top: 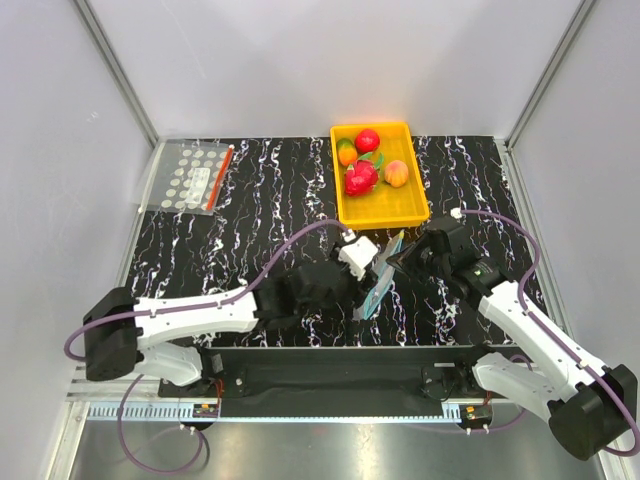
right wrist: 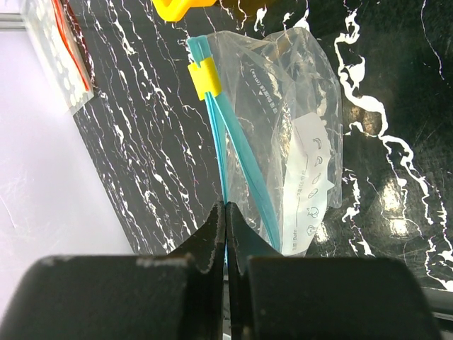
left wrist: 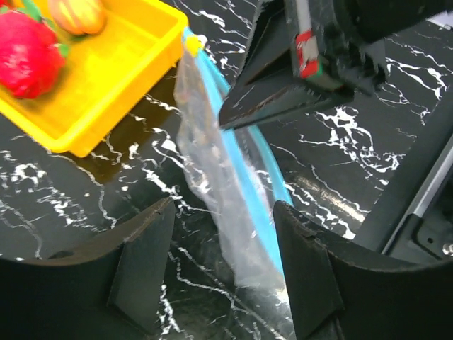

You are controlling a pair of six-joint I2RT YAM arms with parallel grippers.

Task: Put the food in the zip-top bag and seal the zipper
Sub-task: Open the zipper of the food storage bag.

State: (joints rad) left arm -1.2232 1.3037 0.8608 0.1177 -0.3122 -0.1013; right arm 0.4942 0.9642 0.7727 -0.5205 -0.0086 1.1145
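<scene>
The zip-top bag stands on edge mid-table, empty, its mouth parted. In the right wrist view my right gripper is shut on one strip of the pale blue zipper, below the yellow slider. My left gripper is open and straddles the bag at its other end, with the right finger close against the zipper. The food lies in the yellow tray: a red apple, a peach-orange fruit, an orange-and-green one.
A larger red fruit also lies in the tray. The flat white-dotted bag with a red strip is at the back left. The right gripper hangs just beyond the left fingers. White walls enclose the black marbled table.
</scene>
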